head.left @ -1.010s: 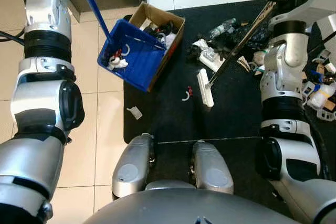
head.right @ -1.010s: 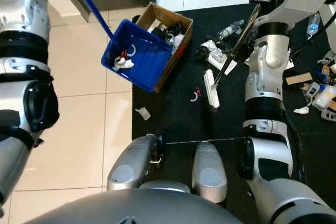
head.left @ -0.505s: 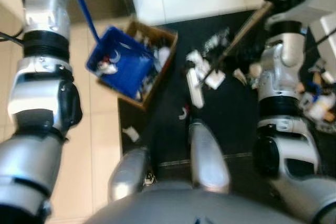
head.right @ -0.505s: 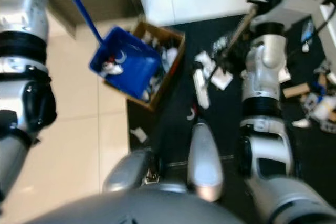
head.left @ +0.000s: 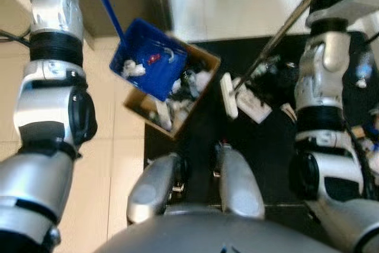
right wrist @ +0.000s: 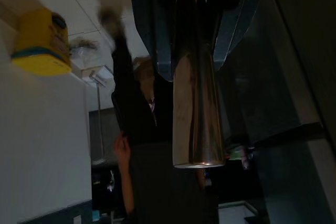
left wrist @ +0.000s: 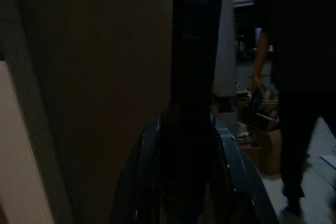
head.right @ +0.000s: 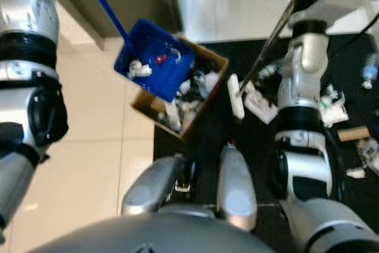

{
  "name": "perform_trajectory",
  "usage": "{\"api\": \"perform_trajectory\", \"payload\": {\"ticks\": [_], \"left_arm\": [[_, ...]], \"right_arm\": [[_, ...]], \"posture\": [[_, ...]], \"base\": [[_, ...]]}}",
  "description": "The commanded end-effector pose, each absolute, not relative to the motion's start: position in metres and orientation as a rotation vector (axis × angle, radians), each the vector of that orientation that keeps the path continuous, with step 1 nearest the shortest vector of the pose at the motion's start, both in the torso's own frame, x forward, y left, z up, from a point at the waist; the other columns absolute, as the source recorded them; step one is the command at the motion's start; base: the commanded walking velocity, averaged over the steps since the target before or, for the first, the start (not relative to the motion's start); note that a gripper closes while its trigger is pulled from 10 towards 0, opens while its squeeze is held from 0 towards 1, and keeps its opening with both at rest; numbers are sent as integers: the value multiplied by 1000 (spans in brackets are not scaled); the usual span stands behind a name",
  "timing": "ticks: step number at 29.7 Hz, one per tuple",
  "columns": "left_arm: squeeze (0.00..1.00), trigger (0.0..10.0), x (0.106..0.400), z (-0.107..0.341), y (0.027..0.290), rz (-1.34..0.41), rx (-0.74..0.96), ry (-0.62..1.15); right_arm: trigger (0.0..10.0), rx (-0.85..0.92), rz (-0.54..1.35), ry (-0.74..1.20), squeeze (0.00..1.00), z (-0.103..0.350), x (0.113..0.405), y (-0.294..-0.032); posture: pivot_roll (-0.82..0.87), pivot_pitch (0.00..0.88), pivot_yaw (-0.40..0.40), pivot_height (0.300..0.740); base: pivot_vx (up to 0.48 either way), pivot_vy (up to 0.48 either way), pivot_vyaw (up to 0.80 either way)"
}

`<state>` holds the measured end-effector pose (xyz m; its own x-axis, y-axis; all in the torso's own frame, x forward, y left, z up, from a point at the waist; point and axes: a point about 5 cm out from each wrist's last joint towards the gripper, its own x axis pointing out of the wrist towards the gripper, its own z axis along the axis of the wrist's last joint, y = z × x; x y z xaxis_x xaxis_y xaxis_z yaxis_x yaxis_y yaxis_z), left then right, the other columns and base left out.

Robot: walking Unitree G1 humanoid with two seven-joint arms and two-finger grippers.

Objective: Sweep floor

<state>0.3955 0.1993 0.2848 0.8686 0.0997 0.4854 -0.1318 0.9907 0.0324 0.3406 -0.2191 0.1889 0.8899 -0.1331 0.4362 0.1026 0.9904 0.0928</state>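
1. Blue dustpan (head.left: 149,63) is up off the floor on its blue handle (head.left: 108,5), tilted over the open cardboard box (head.left: 177,96). White scraps and one small red piece sit in the pan.
2. Box is full of mixed trash and straddles the edge of the black mat (head.left: 260,140) and the beige tile floor (head.left: 118,164).
3. Left gripper: the handle runs up toward the left arm (head.left: 50,87). Left wrist view is very dark, with a dark shaft between the fingers (left wrist: 149,171). Can't tell if they're clamped on it.
4. Right gripper: right wrist view shows a metal pole (right wrist: 195,103) running between the fingers (right wrist: 152,24), which are closed on it.
5. Broom pole (head.left: 273,38) slants down to the white broom head (head.left: 228,95), on the mat just right of the box.
6. Loose litter (head.right: 331,102) is on the mat right of the right arm (head.left: 323,87).
7. A person in dark clothes (right wrist: 142,145) appears in the right wrist view.
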Motion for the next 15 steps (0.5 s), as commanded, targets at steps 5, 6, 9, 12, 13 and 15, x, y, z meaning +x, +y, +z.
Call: {"api": "perform_trajectory", "payload": {"ticks": [5, 6, 9, 12, 13, 15], "left_arm": [[0, 10000, 392, 293, 208, 150, 91, -542], [0, 10000, 392, 293, 208, 151, 94, -542], [0, 10000, 392, 292, 209, 153, 132, -542], [0, 10000, 391, 290, 207, 133, 181, -548], [0, 10000, 390, 289, 204, 110, 210, -560], [0, 10000, 388, 286, 195, 65, 271, -583]], "right_arm": [[10000, 70, -117, -487, 0, 193, 340, -217], [10000, 71, -117, -487, 0, 193, 340, -217], [10000, 71, -119, -486, 0, 192, 339, -217], [10000, 71, -120, -485, 0, 192, 339, -217], [10000, 72, -120, -485, 0, 191, 339, -217], [10000, 74, -118, -485, 0, 191, 339, -216]], "posture": [[96, 57, 96, 740], [96, 57, 96, 740], [100, 60, 99, 740], [101, 61, 100, 740], [101, 61, 100, 740], [104, 63, 101, 740]], "base": [[0, 0, 0], [0, 0, 0], [0, 0, 0], [0, 0, 0], [0, 0, 0], [0, 0, 0]]}}
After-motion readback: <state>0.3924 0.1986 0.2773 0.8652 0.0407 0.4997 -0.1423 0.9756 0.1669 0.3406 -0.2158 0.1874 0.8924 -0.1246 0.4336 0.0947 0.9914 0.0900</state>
